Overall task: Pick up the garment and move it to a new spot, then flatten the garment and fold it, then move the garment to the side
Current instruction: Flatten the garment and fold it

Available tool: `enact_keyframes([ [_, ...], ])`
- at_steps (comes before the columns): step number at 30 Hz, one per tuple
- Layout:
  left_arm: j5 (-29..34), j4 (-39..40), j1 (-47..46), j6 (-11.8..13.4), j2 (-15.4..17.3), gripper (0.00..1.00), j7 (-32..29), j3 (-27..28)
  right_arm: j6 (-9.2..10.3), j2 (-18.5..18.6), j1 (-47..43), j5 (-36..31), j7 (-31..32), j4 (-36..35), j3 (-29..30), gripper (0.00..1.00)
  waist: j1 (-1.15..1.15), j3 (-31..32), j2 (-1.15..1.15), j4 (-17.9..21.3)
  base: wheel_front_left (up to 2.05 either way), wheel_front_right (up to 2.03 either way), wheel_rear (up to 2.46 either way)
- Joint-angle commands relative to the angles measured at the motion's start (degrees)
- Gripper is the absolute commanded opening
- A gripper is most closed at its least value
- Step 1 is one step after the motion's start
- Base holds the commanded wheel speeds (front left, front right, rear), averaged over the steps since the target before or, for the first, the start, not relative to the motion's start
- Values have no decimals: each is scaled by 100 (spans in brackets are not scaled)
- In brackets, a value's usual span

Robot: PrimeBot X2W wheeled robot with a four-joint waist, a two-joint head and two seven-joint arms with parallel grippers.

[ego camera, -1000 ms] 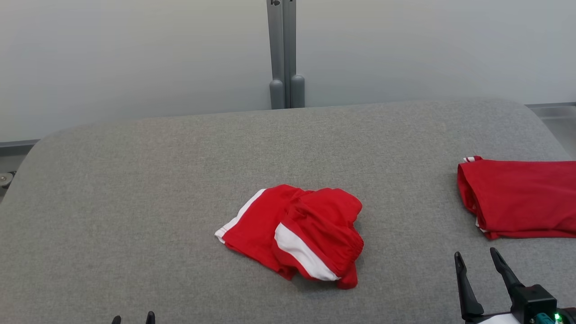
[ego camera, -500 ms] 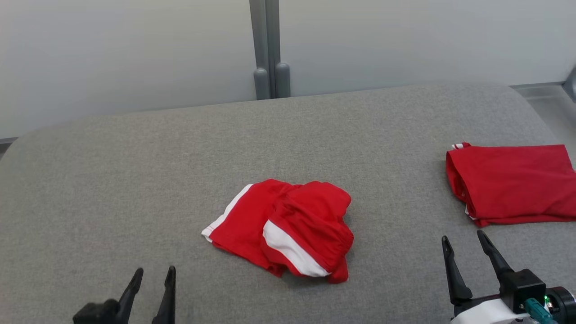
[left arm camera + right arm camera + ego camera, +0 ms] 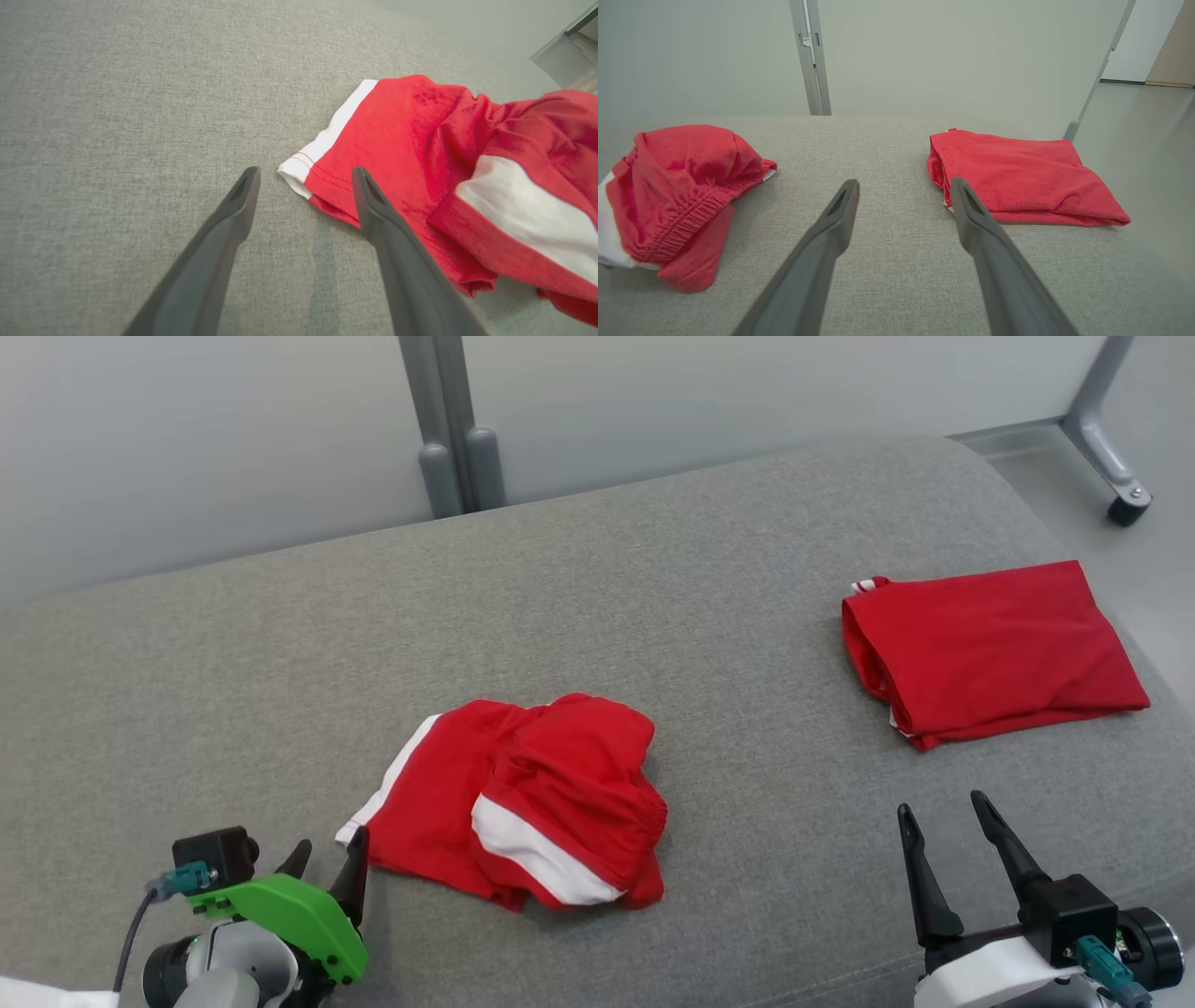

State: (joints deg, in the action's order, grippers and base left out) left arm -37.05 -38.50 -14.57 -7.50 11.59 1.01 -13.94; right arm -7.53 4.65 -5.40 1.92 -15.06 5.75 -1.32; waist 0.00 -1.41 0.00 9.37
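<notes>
Red crumpled shorts (image 3: 551, 793) with white stripe lie mid-front on grey padded table (image 3: 653, 579). Empty left gripper (image 3: 330, 847): jaws wide apart, fingertips just beside white-edged hem corner of shorts. Empty right gripper (image 3: 941, 805): jaws wide apart, over table near front edge. Folded red garment (image 3: 990, 649) lies at right, well apart from shorts.
</notes>
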Motion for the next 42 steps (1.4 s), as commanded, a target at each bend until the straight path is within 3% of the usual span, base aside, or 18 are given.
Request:
enact_keyframes([
  [1,-51,-122,-183,1,34,100,-41,-7,9,0,104,19,-16,-7,13,100,0,-156,0,199,0,0,0],
  [11,-290,-1190,-770,4,107,100,-282,-186,9,-51,212,40,-15,29,55,100,0,-313,0,385,0,0,0],
  [12,-335,-1221,-801,4,91,68,-309,-210,9,-56,213,43,-15,34,57,100,0,-316,0,383,0,0,0],
  [13,-389,-1236,-822,4,75,28,-351,-246,9,-63,213,40,-15,39,58,100,0,-316,0,379,0,0,0],
  [14,-389,-1236,-822,4,75,28,-351,-246,9,-63,213,40,-15,39,58,100,0,-316,0,379,0,0,0],
  [15,-441,-1217,-830,4,66,0,-394,-303,9,-68,210,37,-15,50,52,100,0,-310,0,374,0,0,0],
  [25,-1434,-81,-791,3,325,0,-1018,-703,9,-43,90,28,-15,69,116,100,0,-178,0,169,0,0,0],
  [31,-2030,808,-928,12,564,0,-1309,-404,9,-35,19,45,-15,89,111,100,0,-23,0,-1,0,0,0],
  [35,-2250,1513,-993,180,766,0,-1514,-177,9,-30,21,69,-15,81,85,100,0,40,0,-70,0,0,0],
  [42,-2441,3004,-956,768,1188,0,-1938,196,9,-48,-17,99,-15,52,120,100,0,94,0,-160,0,0,0],
])
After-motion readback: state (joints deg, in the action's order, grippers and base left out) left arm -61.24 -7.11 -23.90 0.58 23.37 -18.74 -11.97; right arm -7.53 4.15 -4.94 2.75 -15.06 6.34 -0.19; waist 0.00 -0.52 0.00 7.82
